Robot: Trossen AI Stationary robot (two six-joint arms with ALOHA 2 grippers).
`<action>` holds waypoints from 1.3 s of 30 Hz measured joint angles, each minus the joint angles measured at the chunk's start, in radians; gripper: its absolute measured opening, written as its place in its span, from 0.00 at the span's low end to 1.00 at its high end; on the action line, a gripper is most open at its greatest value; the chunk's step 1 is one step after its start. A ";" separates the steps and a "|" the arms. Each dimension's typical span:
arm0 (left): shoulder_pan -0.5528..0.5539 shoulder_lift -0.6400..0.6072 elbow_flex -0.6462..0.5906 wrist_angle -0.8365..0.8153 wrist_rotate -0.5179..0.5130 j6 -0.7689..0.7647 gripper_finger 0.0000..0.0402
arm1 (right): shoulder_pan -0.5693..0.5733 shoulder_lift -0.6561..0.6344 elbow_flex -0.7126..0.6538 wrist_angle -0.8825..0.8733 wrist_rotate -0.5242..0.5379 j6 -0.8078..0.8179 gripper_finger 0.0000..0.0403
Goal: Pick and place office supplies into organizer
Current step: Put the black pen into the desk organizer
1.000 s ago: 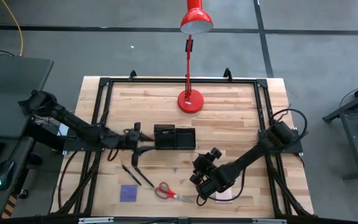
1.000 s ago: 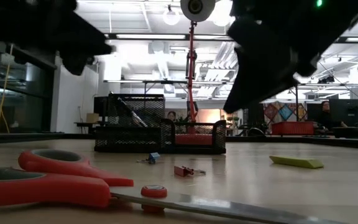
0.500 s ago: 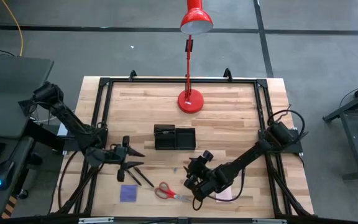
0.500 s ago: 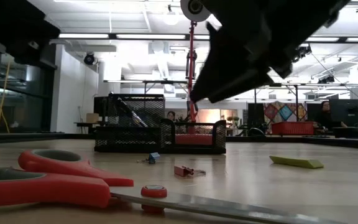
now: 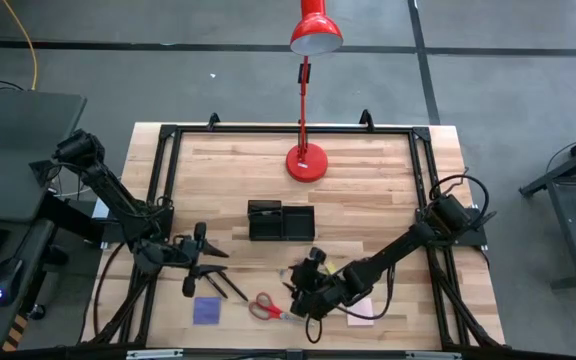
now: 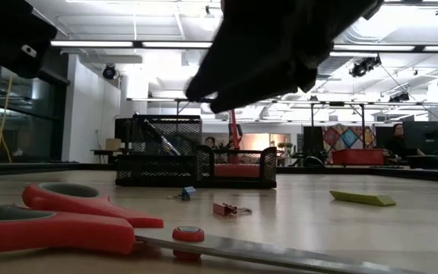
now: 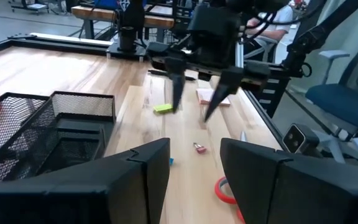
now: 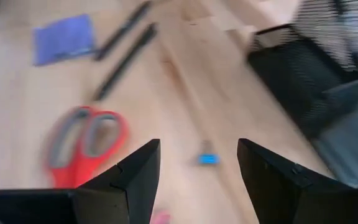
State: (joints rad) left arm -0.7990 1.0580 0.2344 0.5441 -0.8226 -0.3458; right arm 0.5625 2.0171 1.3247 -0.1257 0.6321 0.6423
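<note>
High view: red-handled scissors (image 5: pixel 266 307) lie flat.

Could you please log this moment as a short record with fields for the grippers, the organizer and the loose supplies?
left gripper: open, empty, above the pens
right gripper: open, empty, over the table beside the scissors
organizer: mid-table, in front of the lamp
purple pad: near the front edge, left of the scissors
pink pad: partly under the right arm
small clips: loose on the table in front of the organizer
</note>
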 joint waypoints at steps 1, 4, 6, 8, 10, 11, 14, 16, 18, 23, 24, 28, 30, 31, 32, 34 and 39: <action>0.000 0.000 0.000 0.000 0.000 0.000 0.34 | 0.000 0.000 0.000 0.017 -0.019 -0.010 0.52; 0.000 0.000 0.000 -0.001 0.000 0.000 0.34 | 0.000 0.000 0.000 0.056 -0.051 -0.015 0.52; 0.000 0.000 0.000 -0.001 0.001 0.000 0.34 | 0.000 0.000 0.000 0.069 -0.067 -0.020 0.52; 0.000 0.000 0.000 -0.001 0.002 0.000 0.34 | 0.000 0.000 0.000 0.070 -0.069 -0.024 0.52; 0.000 0.000 0.000 -0.001 0.002 0.000 0.34 | 0.000 0.000 0.000 0.072 -0.064 -0.028 0.52; 0.000 0.000 0.000 -0.002 0.003 0.000 0.34 | 0.000 0.000 0.000 0.071 -0.056 -0.033 0.52; 0.000 0.000 0.000 -0.017 0.037 -0.005 0.34 | 0.001 0.000 0.000 0.069 -0.038 -0.040 0.52; 0.000 0.000 0.000 -0.030 0.075 -0.020 0.34 | 0.001 0.000 0.000 0.066 -0.033 -0.029 0.52; 0.000 0.000 0.000 -0.041 0.121 -0.029 0.34 | 0.001 0.000 0.000 0.065 -0.036 -0.017 0.52; 0.000 0.000 0.000 -0.038 0.172 -0.010 0.34 | 0.001 -0.002 0.000 -0.004 -0.002 0.050 0.52; 0.000 0.000 0.000 -0.038 0.163 -0.011 0.34 | 0.001 -0.005 0.000 -0.050 0.007 0.096 0.52; 0.000 0.000 0.000 -0.038 0.152 -0.018 0.34 | 0.001 -0.025 0.000 -0.302 0.035 0.360 0.52; 0.001 0.000 0.000 -0.031 0.147 -0.018 0.34 | 0.001 -0.042 0.000 -0.466 0.036 0.507 0.52; 0.001 0.000 0.000 -0.019 0.131 -0.018 0.34 | 0.002 -0.052 0.000 -0.547 0.031 0.579 0.52; 0.001 0.000 0.000 -0.002 0.106 -0.017 0.34 | 0.006 -0.063 0.002 -0.623 0.020 0.645 0.52; 0.001 0.000 0.000 0.042 0.056 -0.006 0.34 | 0.016 -0.086 0.011 -0.765 0.005 0.768 0.52; 0.001 0.000 0.000 0.178 -0.018 0.069 0.34 | 0.043 -0.132 0.022 -1.001 -0.043 0.980 0.52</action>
State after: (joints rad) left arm -0.7979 1.0580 0.2344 0.7222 -0.8403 -0.2765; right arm 0.6058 1.8853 1.3470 -1.1262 0.5895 1.6226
